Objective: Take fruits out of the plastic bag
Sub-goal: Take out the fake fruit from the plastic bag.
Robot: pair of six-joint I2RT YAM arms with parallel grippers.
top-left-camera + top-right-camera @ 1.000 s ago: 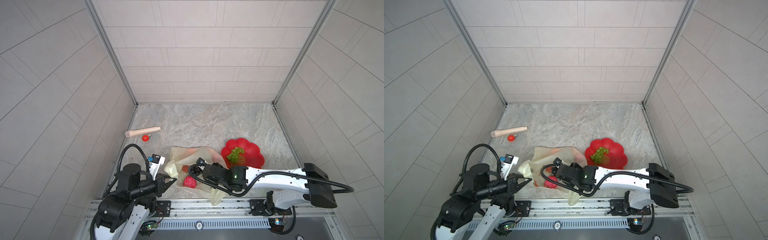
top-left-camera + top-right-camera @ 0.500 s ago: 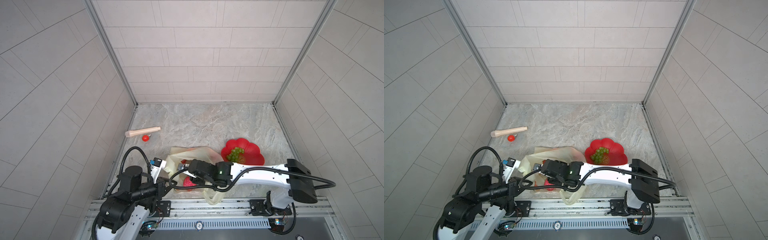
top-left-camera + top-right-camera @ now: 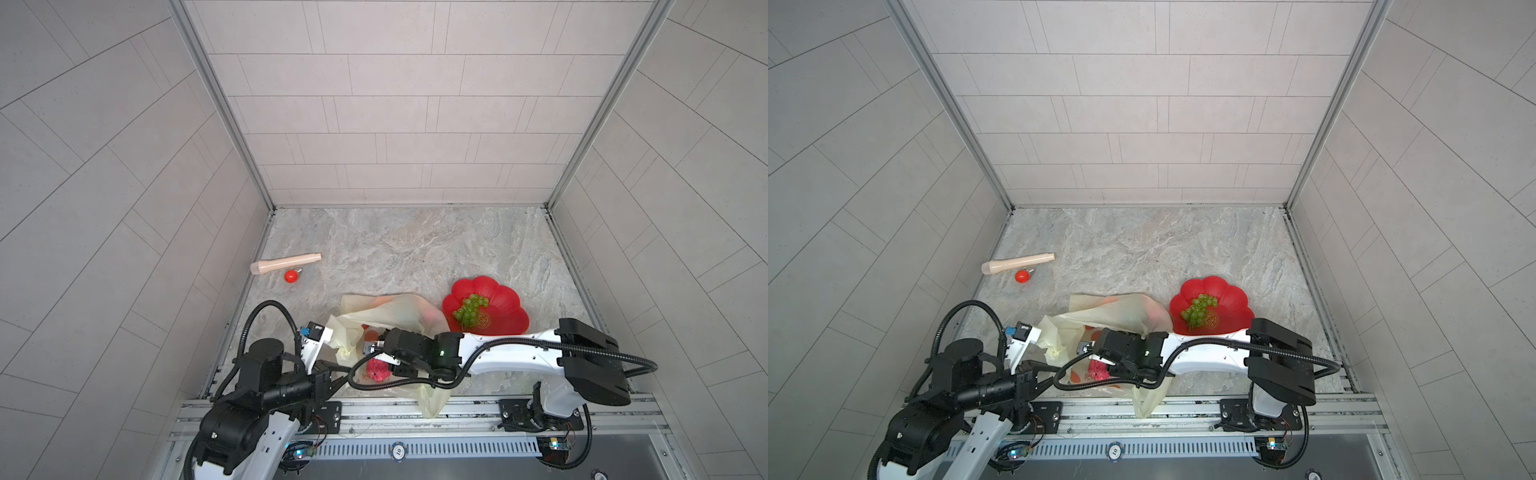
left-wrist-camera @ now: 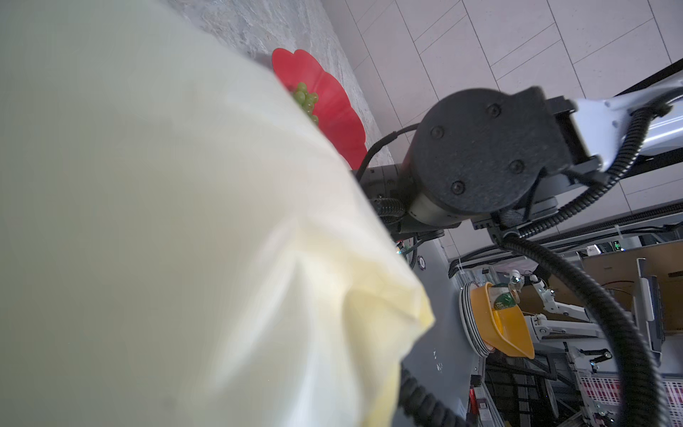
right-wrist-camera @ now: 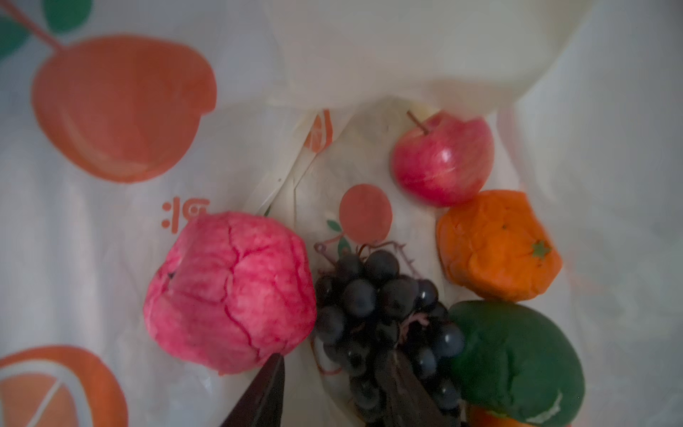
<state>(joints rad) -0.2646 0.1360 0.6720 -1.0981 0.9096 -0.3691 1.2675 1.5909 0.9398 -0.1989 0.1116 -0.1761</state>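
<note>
both top views: the plastic bag (image 3: 390, 311) lies crumpled at the near edge, with the right arm in its mouth and the pink wrinkly fruit (image 3: 376, 370) showing through the film. the green grape bunch (image 3: 468, 309) sits alone on the red plate (image 3: 503, 297). the left gripper (image 3: 338, 371) is closed at the bag's edge.

left wrist: bag film fills most of the shot.

right wrist: inside the bag, the right gripper (image 5: 336, 356) stands open, its fingers astride the dark purple grape bunch (image 5: 373, 307). the red round fruit (image 5: 441, 159), orange (image 5: 495, 244) and green oval fruit (image 5: 517, 355) lie alongside.
</note>
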